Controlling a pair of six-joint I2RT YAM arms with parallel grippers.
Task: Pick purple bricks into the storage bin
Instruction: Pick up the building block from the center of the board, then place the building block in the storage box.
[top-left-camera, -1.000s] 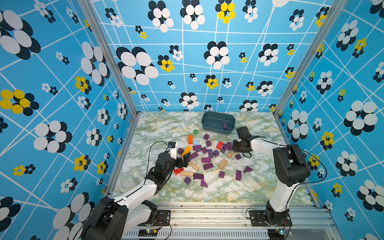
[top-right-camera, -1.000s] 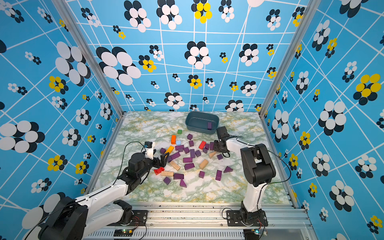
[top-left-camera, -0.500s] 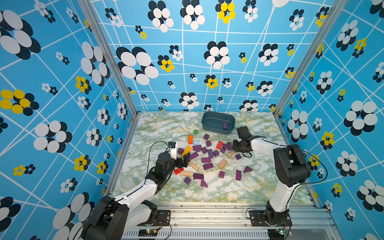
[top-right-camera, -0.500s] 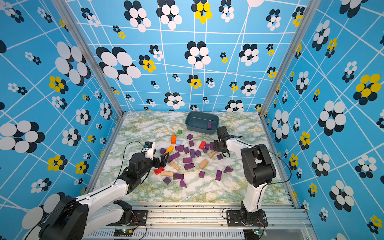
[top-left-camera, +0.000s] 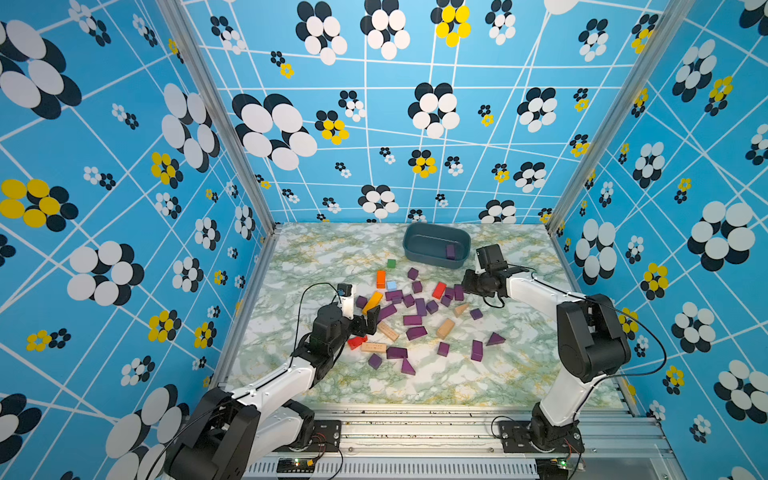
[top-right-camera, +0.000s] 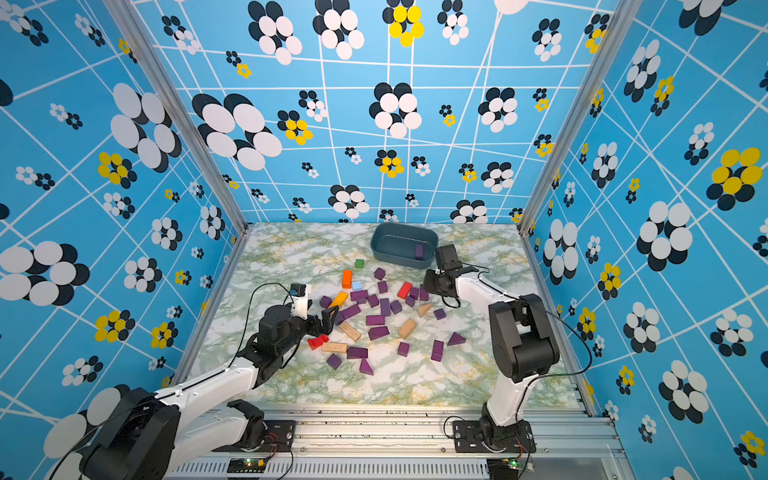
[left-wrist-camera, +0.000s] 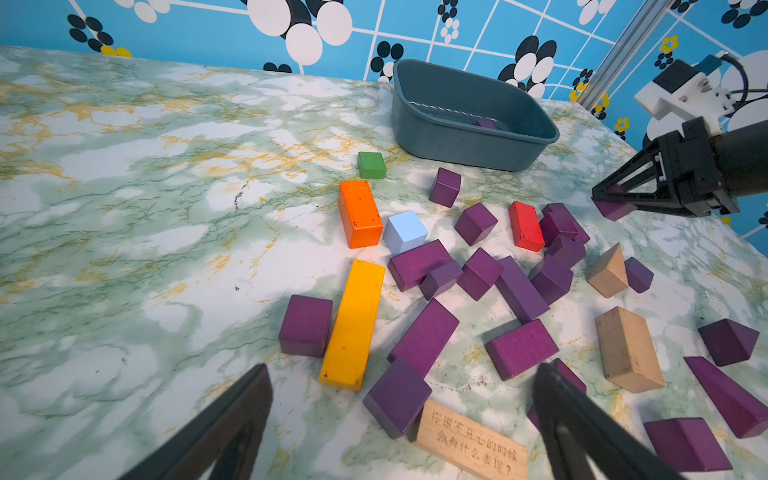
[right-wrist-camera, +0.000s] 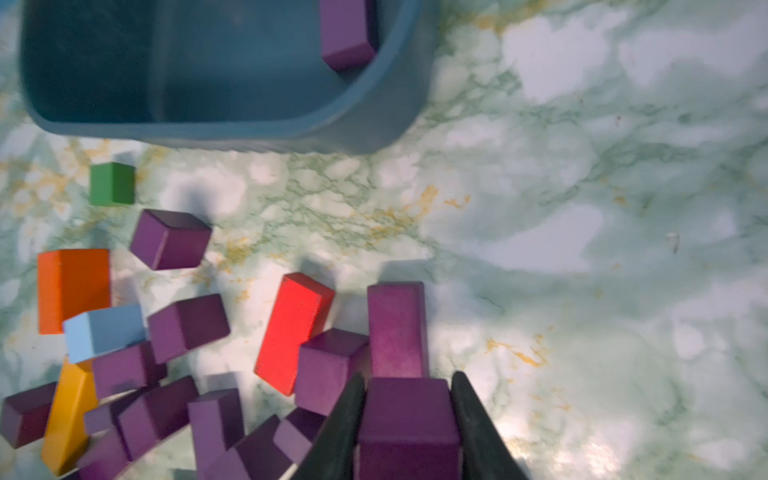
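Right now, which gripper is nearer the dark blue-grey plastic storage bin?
Right. The right gripper, shut on a purple wooden brick, is beside the bin; the open left gripper is across the block pile.

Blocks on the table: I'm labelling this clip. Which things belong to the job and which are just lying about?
Job: purple bricks, one clamped in the right hand, one inside the storage bin; open left hand.
Lying about: green cube, orange block, light blue cube, yellow bar, red blocks, tan wooden blocks.
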